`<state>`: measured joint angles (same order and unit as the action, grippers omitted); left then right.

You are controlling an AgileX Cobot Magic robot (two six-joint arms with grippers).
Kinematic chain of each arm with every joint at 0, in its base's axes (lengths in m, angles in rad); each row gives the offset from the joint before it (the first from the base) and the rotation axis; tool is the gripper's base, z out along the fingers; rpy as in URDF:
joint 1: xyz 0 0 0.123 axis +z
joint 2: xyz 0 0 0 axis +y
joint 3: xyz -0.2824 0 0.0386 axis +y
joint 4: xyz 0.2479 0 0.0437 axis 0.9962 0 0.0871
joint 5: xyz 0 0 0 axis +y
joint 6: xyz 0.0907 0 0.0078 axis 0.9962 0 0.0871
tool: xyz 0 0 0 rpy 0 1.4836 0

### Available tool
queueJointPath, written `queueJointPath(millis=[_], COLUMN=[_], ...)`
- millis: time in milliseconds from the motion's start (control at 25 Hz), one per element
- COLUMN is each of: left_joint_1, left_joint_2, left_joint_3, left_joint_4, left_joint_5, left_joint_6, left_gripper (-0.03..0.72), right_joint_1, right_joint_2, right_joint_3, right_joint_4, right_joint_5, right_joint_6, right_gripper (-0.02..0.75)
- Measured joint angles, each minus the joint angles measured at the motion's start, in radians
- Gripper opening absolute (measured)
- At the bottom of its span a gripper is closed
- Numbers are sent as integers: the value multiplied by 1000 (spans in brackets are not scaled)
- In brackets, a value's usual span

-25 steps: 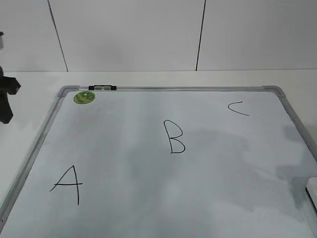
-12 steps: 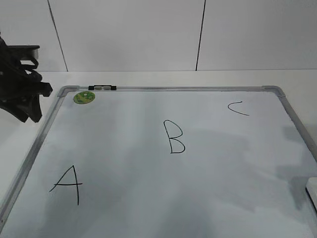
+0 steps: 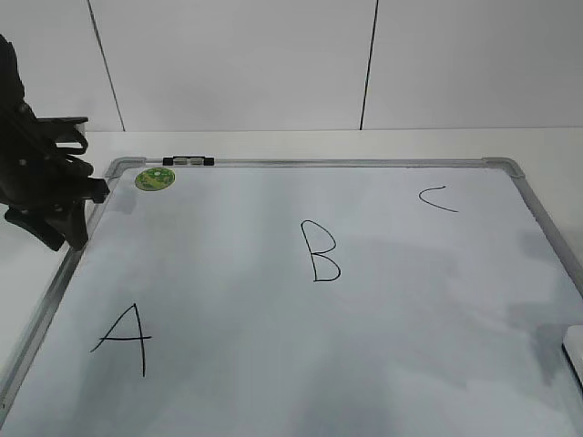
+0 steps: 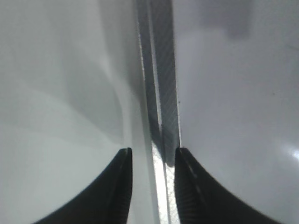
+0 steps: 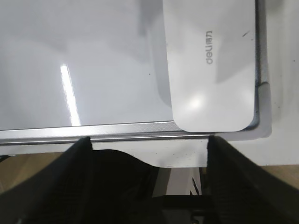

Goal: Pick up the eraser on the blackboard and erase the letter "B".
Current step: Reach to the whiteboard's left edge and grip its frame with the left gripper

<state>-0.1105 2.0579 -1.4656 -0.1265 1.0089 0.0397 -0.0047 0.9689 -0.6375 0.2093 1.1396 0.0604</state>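
Observation:
The blackboard (image 3: 346, 164) lies flat, a white board with a grey frame and black letters. The letter "B" (image 3: 321, 251) is in its middle, whole and dark. The eraser (image 3: 575, 350) lies at the board's right edge, cut off by the exterior view. In the right wrist view it is a white block (image 5: 212, 70) in the board's corner. My right gripper (image 5: 148, 144) is open wide and empty, just off the board's frame (image 5: 93, 130) short of the eraser. My left gripper (image 3: 66, 238) is open and empty over the board's left frame (image 4: 161, 70), its fingertips (image 4: 153, 154) astride it.
A black "A" (image 3: 123, 339) is at the front left and a small "C" (image 3: 437, 198) at the back right. A round green sticker (image 3: 154, 178) and a small black-and-silver clip (image 3: 189, 161) sit at the back left corner. A white wall stands behind the table.
My left arm has come in from the left and moved right and down to the board's left frame. The board, letters and eraser have not moved.

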Motion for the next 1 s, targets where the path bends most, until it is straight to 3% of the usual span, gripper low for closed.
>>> queueJointPath(millis=[1000], left_joint_1=[0], left_joint_2=[17], left_joint_3=[0], left_joint_4=[-8], left_joint_5=[-5], left_joint_6=[0], left_gripper=[235], right_joint_1=[0], right_joint_2=[0], right_joint_3=[0], right_joint_4=[0], right_joint_5=[6], right_joint_6=[0], right_gripper=[584])
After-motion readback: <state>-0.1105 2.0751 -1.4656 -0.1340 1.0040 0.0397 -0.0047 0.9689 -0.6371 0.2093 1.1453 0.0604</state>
